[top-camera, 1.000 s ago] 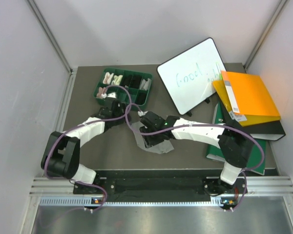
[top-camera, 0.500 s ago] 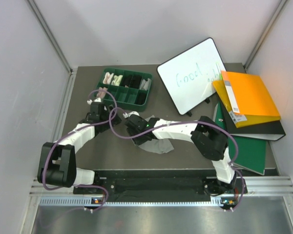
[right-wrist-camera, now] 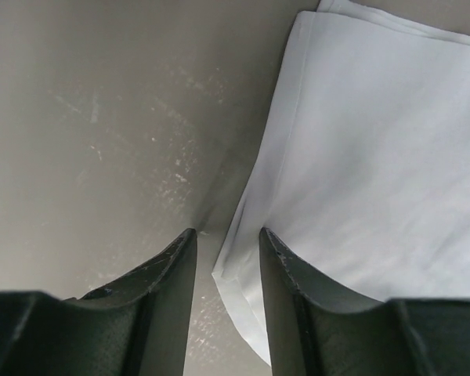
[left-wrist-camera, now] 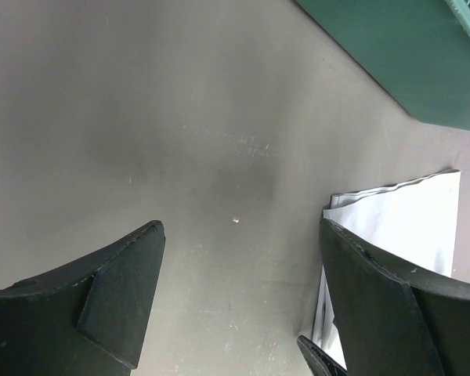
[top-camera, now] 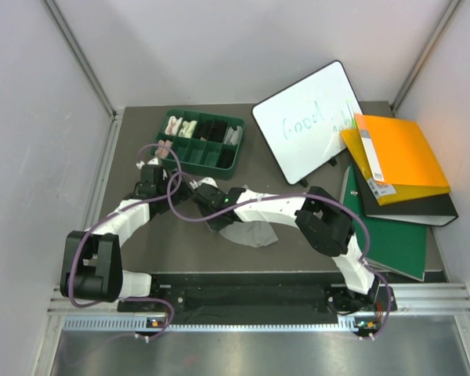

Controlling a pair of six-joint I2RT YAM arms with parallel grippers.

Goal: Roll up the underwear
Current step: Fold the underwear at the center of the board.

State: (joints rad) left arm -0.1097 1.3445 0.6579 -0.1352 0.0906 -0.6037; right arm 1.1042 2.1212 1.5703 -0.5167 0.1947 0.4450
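Near the front of the grey tabletop (top-camera: 180, 251) lies the light grey underwear (right-wrist-camera: 376, 157), folded flat. For a tight roll, the right pincer (right-wrist-camera: 227, 239), jaws slightly apart astride the cloth's edge, should nip every layer. The left pincer (left-wrist-camera: 243, 227), gaping wide just beside the cloth, should grip likewise.

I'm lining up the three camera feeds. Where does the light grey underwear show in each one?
Top external: the light grey underwear lies at the table's centre, partly under the right arm.
Left wrist: the underwear is at lower right.
Right wrist: the underwear fills the right half.
Shared landmark: the dark grey tabletop beneath it in all three.
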